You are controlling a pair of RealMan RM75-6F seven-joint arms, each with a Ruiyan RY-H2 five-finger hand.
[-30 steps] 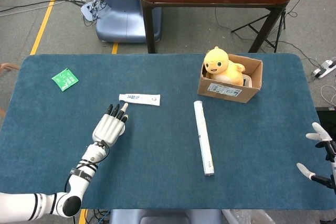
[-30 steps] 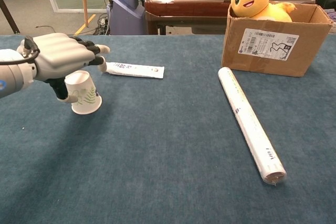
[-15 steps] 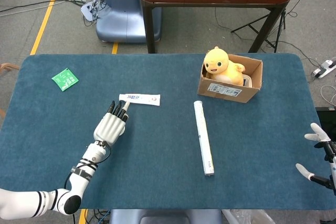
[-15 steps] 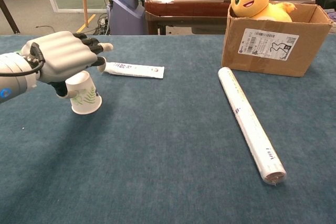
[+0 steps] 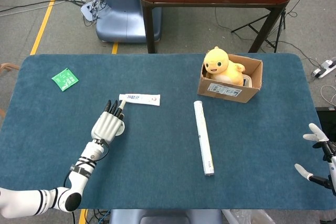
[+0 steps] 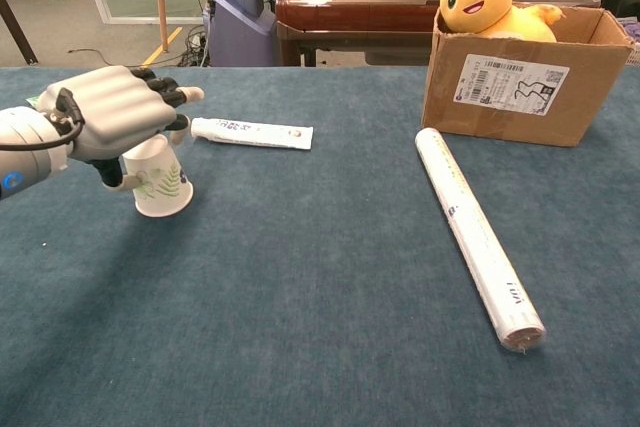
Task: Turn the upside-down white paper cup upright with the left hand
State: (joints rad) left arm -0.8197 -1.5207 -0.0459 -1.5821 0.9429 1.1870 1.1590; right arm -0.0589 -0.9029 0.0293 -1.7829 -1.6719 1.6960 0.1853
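The cup (image 6: pixel 160 179) stands upside down on the blue surface (image 5: pixel 157 150), wide rim down, in the left half and about midway between the far and near edges. The left hand (image 6: pixel 105 117) covers the cup from above; its fingers (image 6: pixel 165 99) extend forward over the cup's base, and a dark thumb shows against the cup's left side. Whether the fingers actually clamp the cup cannot be told from either view. In the head view the left hand (image 5: pixel 108 124) hides nearly all of the cup. The right hand (image 5: pixel 317 153) sits at the right edge near the near corner, with fingers spread wide and holding nothing. A tube (image 5: pixel 139 99) lies flat just beyond the left fingertips. A green packet (image 5: pixel 65 79) lies near the far left corner. A long white roll (image 5: pixel 203 137) lies right of centre, running from far to near. A cardboard box (image 6: pixel 520 72) stands toward the far right, open at the top, with a printed label on its near wall. The box contains a yellow plush duck (image 6: pixel 485 2), which rises above the rim, and a pale object beside the duck in the head view that cannot be identified.
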